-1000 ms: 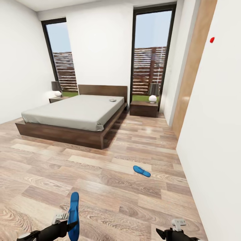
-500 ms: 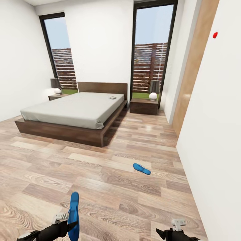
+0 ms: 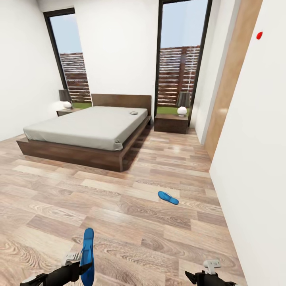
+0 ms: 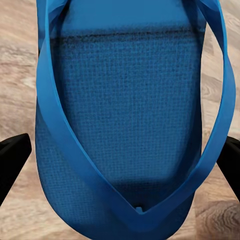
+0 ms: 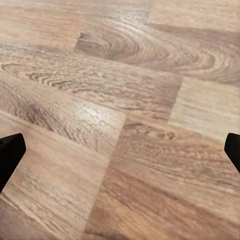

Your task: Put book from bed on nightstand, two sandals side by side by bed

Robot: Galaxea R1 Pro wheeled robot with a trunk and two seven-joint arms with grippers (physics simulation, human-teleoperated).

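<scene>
Left gripper (image 3: 81, 265): low at the near left, closed on one blue sandal (image 3: 87, 254). The sandal is held roughly flat, heel pointing away toward the bed, likely carried this way so it clears the floor in transit. In the left wrist view the sole and strap (image 4: 130, 115) sit between the dark fingers (image 4: 12, 155).

Right gripper (image 3: 206, 272): low at the near right, fingers spread wide and empty, over bare plank floor (image 5: 120, 120); judged free for the next pickup.

Second sandal (image 3: 168, 197): flat on the floor, mid-distance, right of centre, well apart from the bed (image 3: 85, 133).

Book (image 3: 133, 113): a small object on the mattress, far right corner by the headboard; cover too small to read.

Nightstand (image 3: 171, 123): right of the bed, with a lamp (image 3: 182, 104) on top; the closer home for the book.
</scene>
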